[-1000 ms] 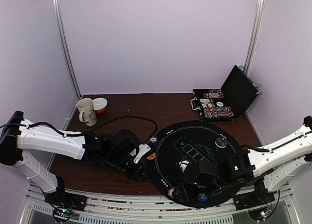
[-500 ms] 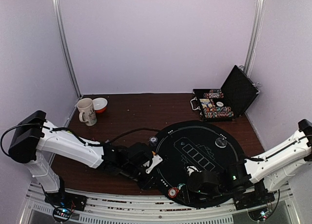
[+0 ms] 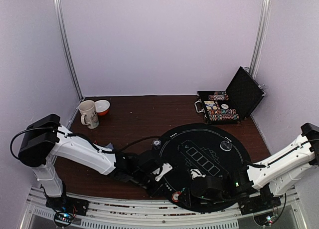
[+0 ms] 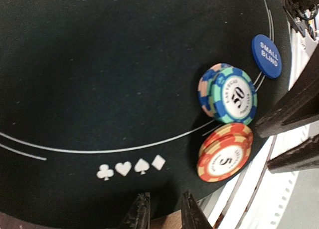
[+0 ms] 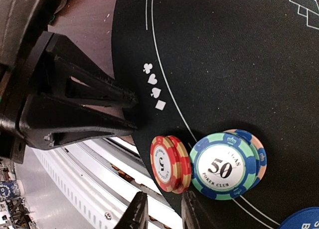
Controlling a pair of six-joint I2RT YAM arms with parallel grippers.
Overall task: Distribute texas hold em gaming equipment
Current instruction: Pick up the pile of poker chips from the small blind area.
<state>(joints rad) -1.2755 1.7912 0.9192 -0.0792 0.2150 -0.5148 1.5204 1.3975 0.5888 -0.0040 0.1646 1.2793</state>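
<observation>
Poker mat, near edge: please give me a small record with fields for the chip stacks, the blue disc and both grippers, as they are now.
mat: black, with a white line and four suit marks near its edge
50 stack: green and blue chips, slightly fanned, lying on the mat
5 stack: red and orange chips, close beside the 50 stack, at the mat's edge
blue disc: marked SMALL BLIND, flat, apart from both stacks
left gripper: narrow gap, holds nothing
right gripper: narrow gap, holds nothing
</observation>
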